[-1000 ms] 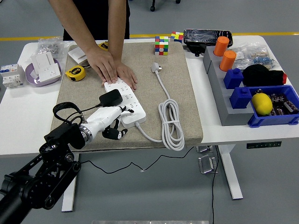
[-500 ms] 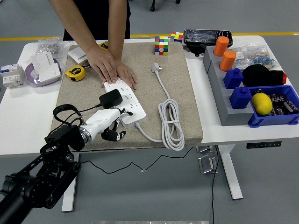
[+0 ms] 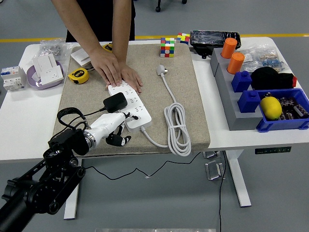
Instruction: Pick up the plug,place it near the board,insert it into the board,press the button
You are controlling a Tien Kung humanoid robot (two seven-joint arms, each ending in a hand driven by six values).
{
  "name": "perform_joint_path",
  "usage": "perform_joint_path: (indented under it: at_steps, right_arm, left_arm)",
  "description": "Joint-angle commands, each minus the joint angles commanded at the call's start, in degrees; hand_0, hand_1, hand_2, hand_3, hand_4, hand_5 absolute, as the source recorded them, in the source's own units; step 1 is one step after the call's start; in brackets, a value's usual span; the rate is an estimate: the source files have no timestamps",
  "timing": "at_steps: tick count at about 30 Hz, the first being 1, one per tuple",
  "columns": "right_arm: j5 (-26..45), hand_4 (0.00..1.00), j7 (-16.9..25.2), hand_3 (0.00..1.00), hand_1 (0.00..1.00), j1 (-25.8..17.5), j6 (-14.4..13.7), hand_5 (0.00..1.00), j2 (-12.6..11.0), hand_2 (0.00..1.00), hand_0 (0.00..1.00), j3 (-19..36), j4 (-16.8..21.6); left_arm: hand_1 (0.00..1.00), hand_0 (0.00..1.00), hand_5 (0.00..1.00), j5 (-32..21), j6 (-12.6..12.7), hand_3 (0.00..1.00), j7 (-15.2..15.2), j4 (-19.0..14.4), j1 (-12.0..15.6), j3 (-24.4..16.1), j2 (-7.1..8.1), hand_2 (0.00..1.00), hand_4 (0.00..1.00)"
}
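A white power strip lies on the beige mat. A black plug adapter sits plugged into the strip's near half. My left hand, white with dark fingertips, hovers at the strip's near end, its fingers loosely curled and holding nothing, one finger reaching toward the strip's front corner. A person's two hands press down on the strip's far end. The strip's white cable lies coiled on the mat to the right, ending in a white plug.
A yellow tape measure, a purple bowl with white sockets and a breaker lie at the left. A Rubik's cube stands at the back. A grey rack with orange cups and a blue bin with a lemon stand at the right.
My left arm has shifted slightly right and forward; the hand stays at the strip's near end. The person's hands have not moved.
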Motion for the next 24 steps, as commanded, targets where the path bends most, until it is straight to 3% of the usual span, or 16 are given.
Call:
perform_joint_path:
  at_steps: [7, 16, 20, 23, 24]
  right_arm:
    - [0.0, 0.998, 0.0, 0.830, 0.828, 0.1, 0.0, 0.998, 0.1, 0.807, 0.883, 0.2, 0.0]
    - [0.0, 0.998, 0.0, 0.830, 0.828, 0.0, 0.0, 0.998, 0.2, 0.807, 0.883, 0.5, 0.0]
    - [0.0, 0.998, 0.0, 0.830, 0.828, 0.0, 0.0, 0.998, 0.2, 0.806, 0.883, 0.7, 0.0]
    - [0.0, 0.998, 0.1, 0.830, 0.828, -0.1, -0.1, 0.998, 0.3, 0.806, 0.883, 0.7, 0.0]
    - [0.0, 0.998, 0.1, 0.830, 0.828, -0.1, -0.1, 0.998, 0.3, 0.807, 0.882, 0.7, 0.0]
  left_arm:
    - [0.011, 0.166, 0.002, 0.0, 0.2, 0.803, 0.0, -2.0, 0.3, -1.1, 0.13, 0.141, 0.666]
    - [0.011, 0.167, 0.002, 0.0, -0.3, 0.799, 0.4, -12.5, 2.3, -5.8, 0.56, 0.142, 0.667]
    - [0.026, 0.182, 0.002, -0.4, 2.2, 0.740, -0.9, -17.8, 2.9, -9.3, 0.24, 0.148, 0.656]
    - [0.026, 0.182, 0.002, -7.2, 5.4, 0.740, -2.1, -21.0, 2.9, -11.4, 0.00, 0.148, 0.656]
    - [0.122, 0.234, 0.002, -9.4, 6.2, 0.605, -2.4, -21.4, 2.8, -11.8, -0.08, 0.229, 0.580]
